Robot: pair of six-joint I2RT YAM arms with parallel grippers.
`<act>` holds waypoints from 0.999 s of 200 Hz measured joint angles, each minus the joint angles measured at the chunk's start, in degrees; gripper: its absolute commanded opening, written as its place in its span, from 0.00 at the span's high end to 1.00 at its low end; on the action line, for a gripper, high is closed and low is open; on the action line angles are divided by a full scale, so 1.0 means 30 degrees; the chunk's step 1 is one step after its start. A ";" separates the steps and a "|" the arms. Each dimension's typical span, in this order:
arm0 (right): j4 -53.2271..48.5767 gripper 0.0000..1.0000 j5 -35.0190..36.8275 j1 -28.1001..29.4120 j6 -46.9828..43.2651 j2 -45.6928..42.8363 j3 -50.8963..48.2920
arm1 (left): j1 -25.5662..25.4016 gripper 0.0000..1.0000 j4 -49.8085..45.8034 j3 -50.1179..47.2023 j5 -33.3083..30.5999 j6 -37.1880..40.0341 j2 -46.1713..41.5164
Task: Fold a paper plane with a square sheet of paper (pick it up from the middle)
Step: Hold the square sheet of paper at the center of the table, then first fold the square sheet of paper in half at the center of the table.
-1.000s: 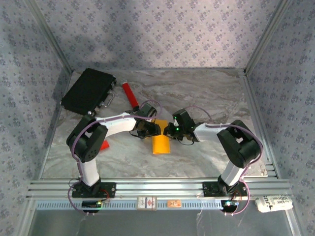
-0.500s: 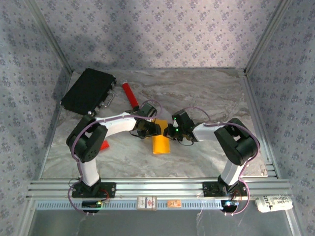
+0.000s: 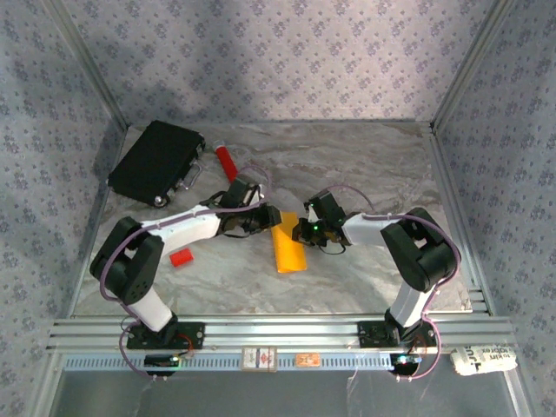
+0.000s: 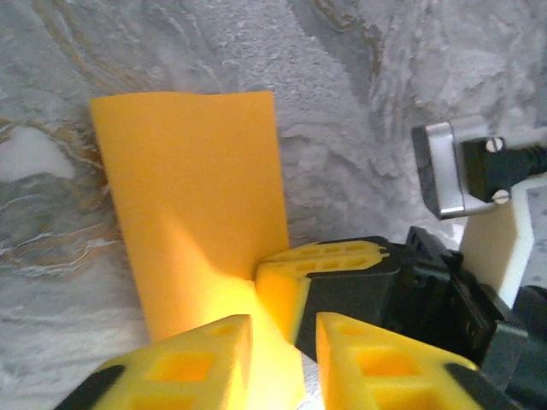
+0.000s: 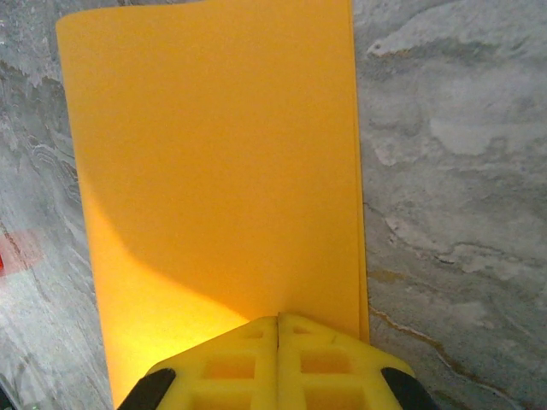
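Square sheet of paper point(image 3: 289, 248), right fingers point(image 5: 231, 366) pinching

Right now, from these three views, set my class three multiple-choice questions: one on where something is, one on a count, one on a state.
1. Where on the table does the black case lie? A far left corner; B near right corner; C centre.
2. How many red things lie on the table? A one; B two; C four.
3. The right gripper is: A wide open; B half open; C shut.
Answers: 1 A, it sits at the far left, by the wall. 2 B, the red cylinder and the small red block. 3 C, its fingertips meet with no gap, at the edge of the orange paper.
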 measured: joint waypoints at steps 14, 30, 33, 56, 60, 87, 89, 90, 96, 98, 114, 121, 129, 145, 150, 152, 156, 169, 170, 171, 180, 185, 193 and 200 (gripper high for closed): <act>0.0000 1.00 0.0007 0.0000 0.0000 0.0000 0.0000 | 0.0073 0.94 0.1188 -0.0627 0.0852 -0.0576 0.0248; 0.0000 1.00 0.0022 0.0000 0.0000 0.0000 0.0000 | 0.0073 0.99 0.2368 -0.1056 0.1807 -0.1180 0.0780; 0.0000 1.00 0.0022 0.0000 0.0000 0.0000 0.0000 | 0.0073 0.99 0.2572 -0.1100 0.1989 -0.1188 0.0911; -0.0007 1.00 0.0066 0.0000 0.0000 0.0000 0.0000 | 0.0073 0.99 0.3657 -0.1202 0.2732 -0.1676 0.1625; -0.0007 1.00 0.0066 0.0000 0.0000 0.0000 0.0000 | 0.0073 1.00 0.3818 -0.1224 0.2849 -0.1712 0.1719; -0.0015 1.00 0.0066 0.0000 0.0000 0.0000 0.0000 | 0.0073 1.00 0.4379 -0.1494 0.3009 -0.2025 0.2011; -0.0007 1.00 0.0066 0.0000 0.0000 0.0000 0.0000 | 0.0073 1.00 0.4408 -0.1545 0.3002 -0.2033 0.2040; -0.0007 1.00 0.0066 0.0000 0.0000 0.0000 0.0000 | 0.0073 1.00 0.4415 -0.1559 0.3002 -0.2040 0.2040; -0.0015 1.00 0.0066 0.0000 0.0000 0.0000 0.0000 | 0.0073 1.00 0.4510 -0.1698 0.2994 -0.2055 0.2076; -0.0015 1.00 0.0066 0.0000 0.0000 0.0000 0.0000 | 0.0073 1.00 0.4524 -0.1741 0.2987 -0.2069 0.2084; -0.0015 1.00 0.0066 0.0000 0.0000 0.0000 0.0000 | 0.0073 1.00 0.4823 -0.2229 0.2863 -0.2171 0.2178; -0.0015 1.00 0.0066 0.0000 0.0000 0.0000 0.0000 | 0.0073 1.00 0.4874 -0.2448 0.2805 -0.2178 0.2222; -0.0015 1.00 0.0066 0.0000 0.0000 0.0000 0.0000 | 0.0073 1.00 0.4889 -0.2667 0.2718 -0.2171 0.2288; -0.0022 1.00 0.0066 0.0000 0.0000 0.0000 0.0000 | 0.0073 1.00 0.4838 -0.2936 0.2463 -0.2091 0.2441; -0.0022 1.00 0.0073 0.0000 0.0000 0.0000 0.0000 | 0.0073 1.00 0.4809 -0.2987 0.2361 -0.2018 0.2484; -0.0015 1.00 0.0066 0.0000 0.0000 0.0000 0.0000 | 0.0073 1.00 0.4801 -0.3016 0.2317 -0.2018 0.2514; -0.0015 1.00 0.0066 0.0000 0.0000 0.0000 0.0000 | 0.0073 1.00 0.4830 -0.3060 0.2244 -0.1974 0.2565; -0.0015 1.00 0.0073 0.0000 0.0000 0.0000 0.0000 | 0.0073 1.00 0.4911 -0.3308 0.1989 -0.1865 0.2696; -0.0015 1.00 0.0073 0.0000 0.0000 0.0000 0.0000 | 0.0073 1.00 0.4947 -0.3359 0.2018 -0.1865 0.2710; -0.0015 1.00 0.0073 0.0000 0.0000 0.0000 0.0000 | 0.0080 1.00 0.5013 -0.3381 0.2033 -0.1858 0.2718; -0.0022 1.00 0.0073 0.0000 0.0000 0.0000 0.0000 | 0.0087 1.00 0.5253 -0.3497 0.2004 -0.1778 0.2710; -0.0029 1.00 0.0080 0.0000 0.0000 0.0000 0.0000 | 0.0087 1.00 0.5319 -0.3526 0.2004 -0.1705 0.2710; -0.0022 1.00 0.0073 0.0000 0.0000 0.0000 0.0000 | 0.0095 0.99 0.5348 -0.3548 0.2011 -0.1617 0.2710; -0.0029 1.00 0.0080 0.0000 0.0000 0.0000 0.0000 | 0.0095 0.98 0.5333 -0.3548 0.1996 -0.1515 0.2696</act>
